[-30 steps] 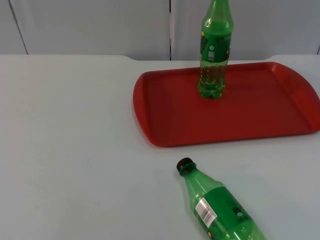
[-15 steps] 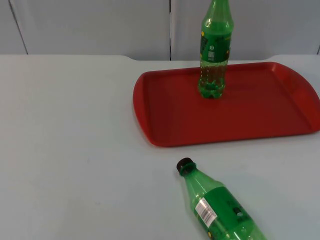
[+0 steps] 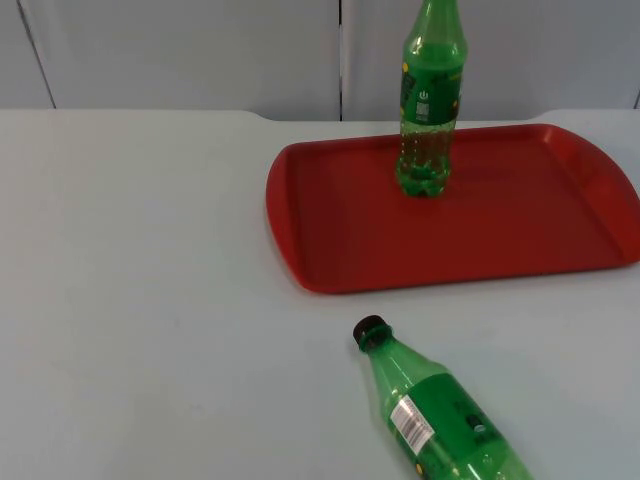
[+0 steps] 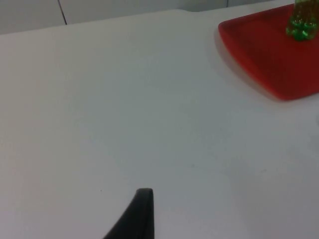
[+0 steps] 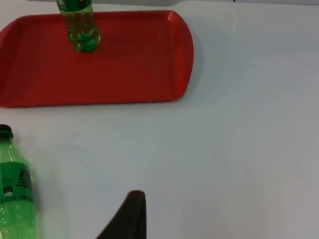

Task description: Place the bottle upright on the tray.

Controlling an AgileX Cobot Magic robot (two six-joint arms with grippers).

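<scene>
A green bottle [image 3: 431, 100] stands upright on the red tray [image 3: 520, 240], near its far rim. A second green bottle [image 3: 435, 415] with a black cap lies on its side on the white table in front of the tray, cap end toward it. The right wrist view shows the lying bottle [image 5: 15, 199], the tray [image 5: 124, 74] and the standing bottle [image 5: 79, 25], with my right gripper [image 5: 130, 214] over bare table well apart from them. My left gripper [image 4: 142, 214] hangs over bare table, far from the tray [image 4: 259, 55]. The left arm waits while the right one rises slightly.
The grey partition wall [image 3: 180, 50] closes off the table behind the tray. White table top [image 3: 130, 280] spreads wide to the left of the tray and the lying bottle.
</scene>
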